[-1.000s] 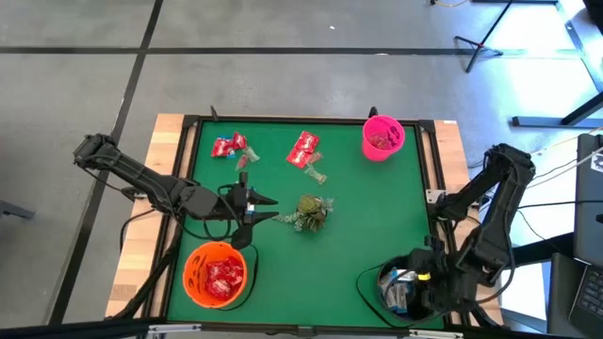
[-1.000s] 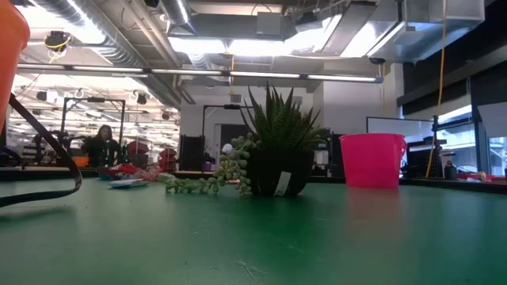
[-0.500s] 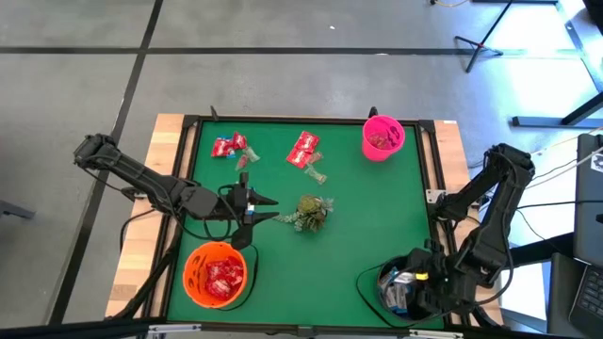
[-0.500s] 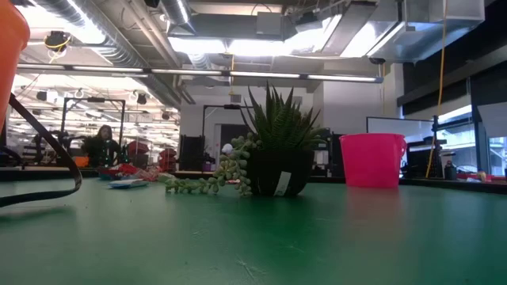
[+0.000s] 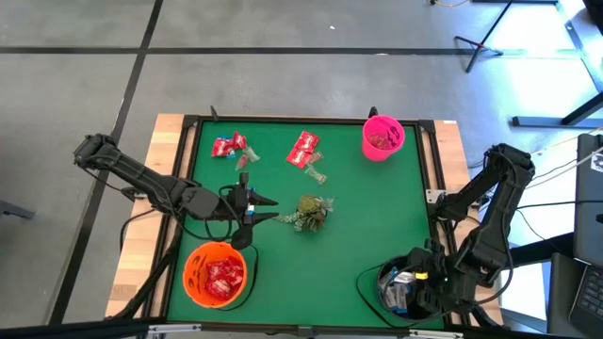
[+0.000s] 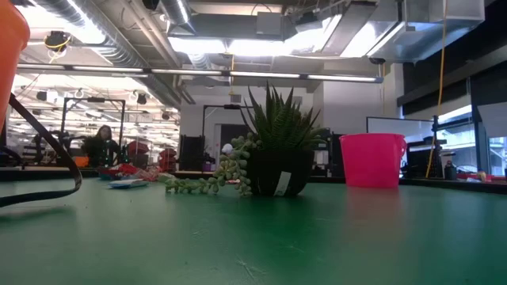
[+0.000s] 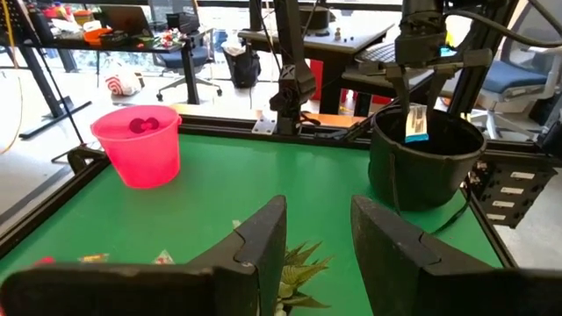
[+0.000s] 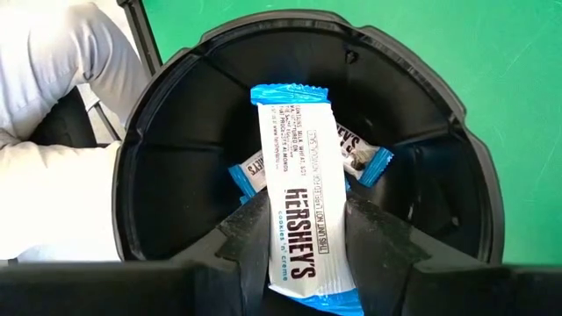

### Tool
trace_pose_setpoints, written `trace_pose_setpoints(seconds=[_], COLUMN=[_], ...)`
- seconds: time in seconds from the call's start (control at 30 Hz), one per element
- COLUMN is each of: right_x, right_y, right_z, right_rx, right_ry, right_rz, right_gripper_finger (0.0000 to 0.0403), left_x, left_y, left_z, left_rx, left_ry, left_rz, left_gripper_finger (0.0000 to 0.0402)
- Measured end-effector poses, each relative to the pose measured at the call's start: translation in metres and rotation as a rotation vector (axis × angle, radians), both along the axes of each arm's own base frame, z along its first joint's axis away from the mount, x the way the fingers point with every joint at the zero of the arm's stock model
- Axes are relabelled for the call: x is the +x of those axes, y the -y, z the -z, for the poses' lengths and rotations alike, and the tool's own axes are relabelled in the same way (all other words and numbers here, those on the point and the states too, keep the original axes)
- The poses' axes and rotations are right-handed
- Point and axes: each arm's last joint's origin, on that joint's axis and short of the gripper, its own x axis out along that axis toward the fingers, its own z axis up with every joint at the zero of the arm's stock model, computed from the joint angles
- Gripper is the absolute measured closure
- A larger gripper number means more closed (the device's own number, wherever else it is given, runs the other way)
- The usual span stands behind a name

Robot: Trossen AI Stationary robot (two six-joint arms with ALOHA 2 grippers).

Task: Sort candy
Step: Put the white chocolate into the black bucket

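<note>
My right gripper (image 8: 303, 206) is shut on a white-and-blue candy packet (image 8: 299, 175) above the black bowl (image 5: 388, 299) at the table's near right. More white-and-blue packets lie on the bowl's bottom. Red candy packets lie in two groups (image 5: 229, 146) (image 5: 303, 149) on the far part of the green mat, with a few small pieces (image 5: 317, 175) beside them. My left gripper (image 5: 268, 209) hovers open and level at the left-centre, pointing at the green sprig (image 5: 311, 214), with nothing between its fingers (image 7: 263, 233). My right gripper pinches the packet by its two long edges (image 8: 274, 230) between its two fingers (image 8: 250, 224), on the half nearer the wrist. The fingers slant steeply down from above, and the packet lies along them. Its free end (image 8: 288, 95) points down into the black bowl, lifted clear of the bottom.
An orange bowl (image 5: 191, 273) holding red packets stands at the near left. A pink bowl (image 5: 382, 137) stands at the far right. The potted sprig lies mid-table. A raised black frame (image 5: 283, 120) rims the mat. White cloth (image 8: 53, 105) shows beyond the table edge next to the black bowl.
</note>
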Motion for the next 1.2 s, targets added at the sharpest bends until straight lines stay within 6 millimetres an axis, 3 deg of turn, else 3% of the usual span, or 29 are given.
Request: trace_pose_setpoints(seconds=[0.23, 0.53, 0.67, 0.83, 0.97, 1.2], right_x=[0.0, 0.009, 0.022, 0.045, 0.065, 0.096], right_y=[0.0, 0.003, 0.009, 0.021, 0.035, 0.064], right_z=[0.0, -0.001, -0.012, -0.036, -0.053, -0.058], right_rx=[0.011, 0.009, 0.006, -0.037, -0.178, -0.459], right_ry=[-0.002, 0.029, 0.071, 0.193, 0.356, 0.471], right_rz=[0.02, 0.051, 0.034, -0.004, -0.039, -0.034], right_gripper_finger=[0.0251, 0.0137, 0.0108, 0.0107, 0.0117, 0.0126], left_x=[0.0, 0.0, 0.0, 0.0, 0.0, 0.002], left_y=[0.0, 0.0, 0.0, 0.0, 0.0, -0.011], left_z=[0.0, 0.0, 0.0, 0.0, 0.0, 0.005], left_rx=[0.003, 0.004, 0.004, 0.007, 0.007, 0.0], left_ry=[-0.001, -0.001, -0.001, -0.001, -0.001, -0.043], left_rz=[0.001, 0.001, 0.001, 0.0, -0.002, -0.056], left_gripper_finger=[0.0282, 0.0282, 0.0282, 0.0282, 0.0282, 0.0282])
